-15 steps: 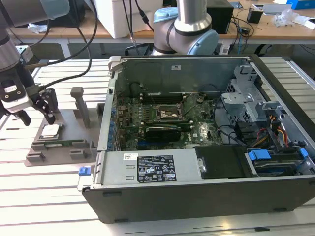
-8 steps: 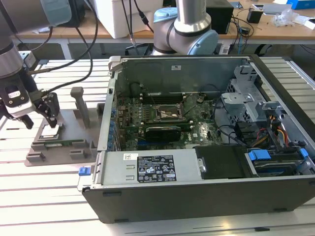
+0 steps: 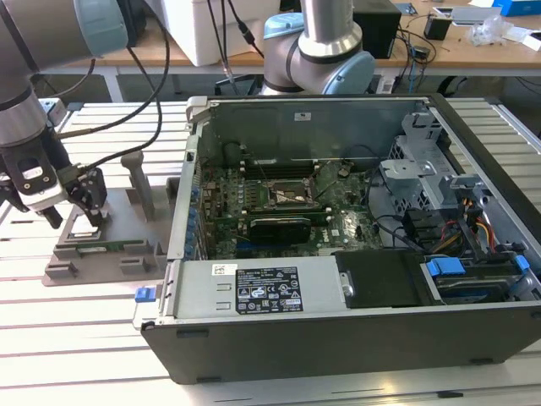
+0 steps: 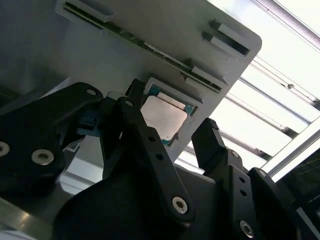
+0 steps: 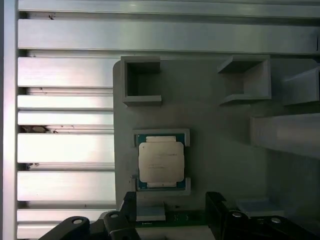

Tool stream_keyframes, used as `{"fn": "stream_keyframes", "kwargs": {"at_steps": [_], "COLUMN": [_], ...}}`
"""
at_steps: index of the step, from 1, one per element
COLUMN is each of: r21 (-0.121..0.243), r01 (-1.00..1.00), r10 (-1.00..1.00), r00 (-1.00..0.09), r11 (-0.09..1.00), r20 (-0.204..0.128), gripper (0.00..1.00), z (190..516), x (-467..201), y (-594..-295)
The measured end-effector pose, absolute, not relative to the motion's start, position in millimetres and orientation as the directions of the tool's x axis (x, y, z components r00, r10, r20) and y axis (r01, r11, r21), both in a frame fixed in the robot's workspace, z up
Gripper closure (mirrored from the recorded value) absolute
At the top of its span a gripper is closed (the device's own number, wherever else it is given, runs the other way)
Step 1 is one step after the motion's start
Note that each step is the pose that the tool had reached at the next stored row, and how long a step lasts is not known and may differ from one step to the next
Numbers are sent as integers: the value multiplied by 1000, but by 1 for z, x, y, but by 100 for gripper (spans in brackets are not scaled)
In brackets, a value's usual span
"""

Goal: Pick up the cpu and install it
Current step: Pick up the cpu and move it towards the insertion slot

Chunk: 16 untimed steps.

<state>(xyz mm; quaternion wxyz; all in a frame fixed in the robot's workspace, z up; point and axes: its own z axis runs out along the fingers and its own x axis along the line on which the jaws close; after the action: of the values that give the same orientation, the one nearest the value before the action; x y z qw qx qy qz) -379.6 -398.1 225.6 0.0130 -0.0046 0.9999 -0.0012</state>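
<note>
The cpu (image 5: pixel 161 161), a small square chip with a pale silver top, lies flat in a square recess of the grey moulded tray (image 5: pixel 210 115), also seen as the cpu (image 4: pixel 163 117). My gripper (image 3: pixel 74 211) hangs just above the tray (image 3: pixel 101 254) at the exterior view's left. It is open, with one black finger (image 4: pixel 135 125) on each side of the chip and not touching it. In the first wrist view the gripper (image 5: pixel 171 200) sits at one edge of the chip. The motherboard's open socket (image 3: pixel 292 196) lies inside the computer case (image 3: pixel 338 330).
Upright posts (image 3: pixel 139 182) rise from the tray beside the gripper. A long black expansion card (image 3: pixel 279 227) lies near the socket. Cables and a drive cage (image 3: pixel 423 169) fill the case's right side. A second arm's base (image 3: pixel 325 42) stands behind the case.
</note>
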Motion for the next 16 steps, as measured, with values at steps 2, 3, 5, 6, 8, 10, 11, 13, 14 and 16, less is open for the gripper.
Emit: {"fn": "stream_keyframes", "kwargs": {"at_steps": [2, 3, 5, 6, 8, 10, 11, 13, 14, 16], "r21": [-5, -5, -5, -5, -5, -5, -5, -4, -4, -4], "r01": [-18, -24, -31, -33, -41, -52, -56, -62, -64, -68], "r10": [-18, -24, -31, -33, -41, -52, -56, -62, -64, -68], "r00": [-1000, -999, -999, -999, -999, -998, -998, -998, -998, -997], "r11": [1000, 1000, 1000, 999, 999, 999, 998, 998, 998, 998], "r20": [-26, -26, -26, -26, -26, -26, -26, -26, -26, -26], "gripper": [34, 34, 34, 34, 34, 34, 34, 34, 34, 34], "z": [223, 221, 216, 215, 209, 203, 201, 198, 197, 195], "x": [-379, -379, -379, -379, -379, -380, -381, -382, -382, -383], "y": [-392, -386, -381, -380, -378, -378, -378, -377, -377, -376]}}
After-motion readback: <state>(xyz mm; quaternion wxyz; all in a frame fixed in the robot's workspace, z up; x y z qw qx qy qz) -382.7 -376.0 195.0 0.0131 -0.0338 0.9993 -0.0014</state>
